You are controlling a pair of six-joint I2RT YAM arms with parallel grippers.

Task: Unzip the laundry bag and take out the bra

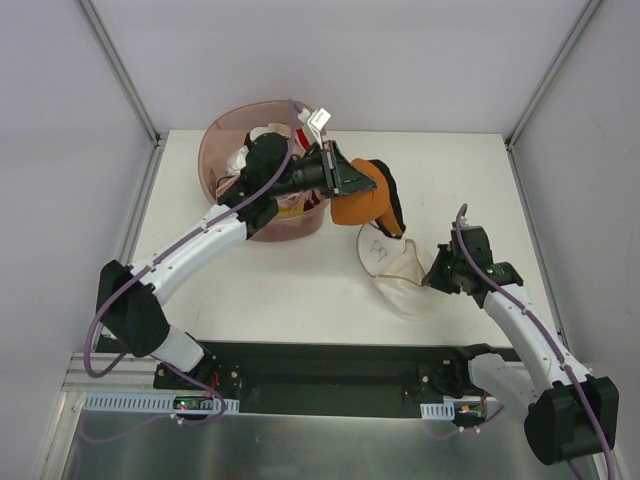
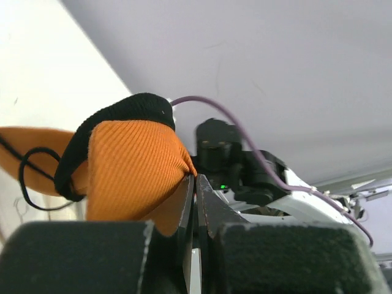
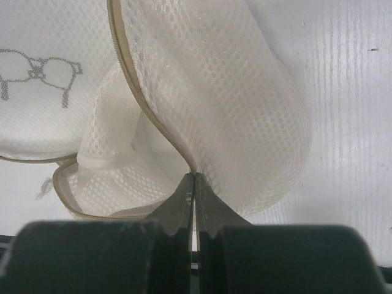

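Since the white mesh laundry bag lies on the worktop with its two shells parted and its zip edge running loose, the unzipping looks done, and the removal looks nearly done too. At the left of the top view, a pink plastic tub holds a heap of pale garments. The left arm reaches across the tub. The left hand is pressed together on the edge of an orange ribbed bra with black trim and a thin black strap. Its wrist view shows the cloth pinched between the two fingers and draping away to the left. The bra is out of the bag, just right of the tub and by the bag's far shell; whether it touches the bag or the worktop there cannot be told. Further right, the right wrist view shows nothing inside the bag, only mesh and a small stitched motif on one shell. The right hand nips the bag's zip rim at its right side, fingers closed on the tape. What seems left is setting the bra down and letting go of both.
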